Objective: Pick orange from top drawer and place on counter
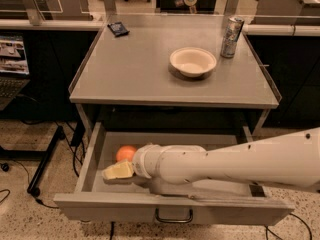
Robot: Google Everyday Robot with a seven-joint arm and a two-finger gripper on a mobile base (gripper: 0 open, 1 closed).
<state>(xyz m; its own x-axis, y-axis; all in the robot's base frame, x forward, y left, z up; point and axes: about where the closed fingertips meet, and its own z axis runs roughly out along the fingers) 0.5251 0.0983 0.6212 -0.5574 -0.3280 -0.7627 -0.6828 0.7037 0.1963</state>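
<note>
The top drawer [95,156] is pulled open below the counter [145,74]. The orange [125,153] lies in the drawer's left part, near the back. My white arm reaches in from the right, across the drawer. My gripper [118,171] is inside the drawer, low, just in front of the orange and slightly to its left, very close to it. Its yellowish tip points left. The arm hides the middle of the drawer floor. The drawer's front panel carries a small loop handle [173,217].
On the counter stand a white bowl [193,61] at the centre right, a drink can [232,37] at the back right and a small dark object [118,29] at the back left. Cables and a stand leg [45,159] lie on the floor to the left.
</note>
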